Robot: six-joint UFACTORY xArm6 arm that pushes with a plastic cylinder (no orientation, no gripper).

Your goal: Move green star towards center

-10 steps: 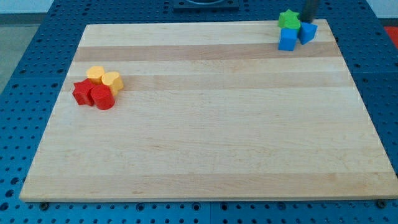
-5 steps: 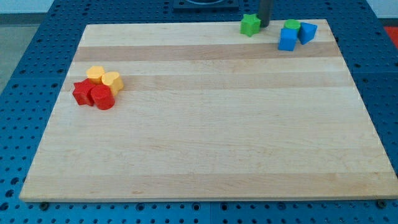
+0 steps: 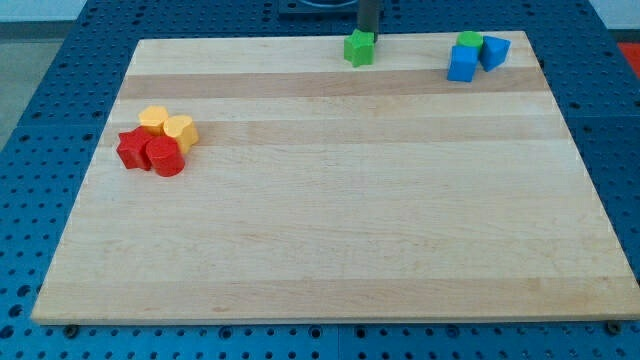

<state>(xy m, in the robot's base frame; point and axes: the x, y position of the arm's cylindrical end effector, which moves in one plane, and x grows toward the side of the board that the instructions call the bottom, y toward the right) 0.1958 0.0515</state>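
At top edge, green star (image 3: 359, 47)

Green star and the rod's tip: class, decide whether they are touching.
Cannot tell. In the camera view my tip sits directly behind the green star at the view's top edge, overlapping it, so neither a gap nor contact shows plainly.

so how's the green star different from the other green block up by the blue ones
The green star stands alone near the top edge's middle, with my tip just behind it; the other green block is packed against two blue blocks at the view's top right. The star shows fully, with pointed edges; the other is partly hidden, its shape unclear. Both are the same green and sit near the board's top edge.
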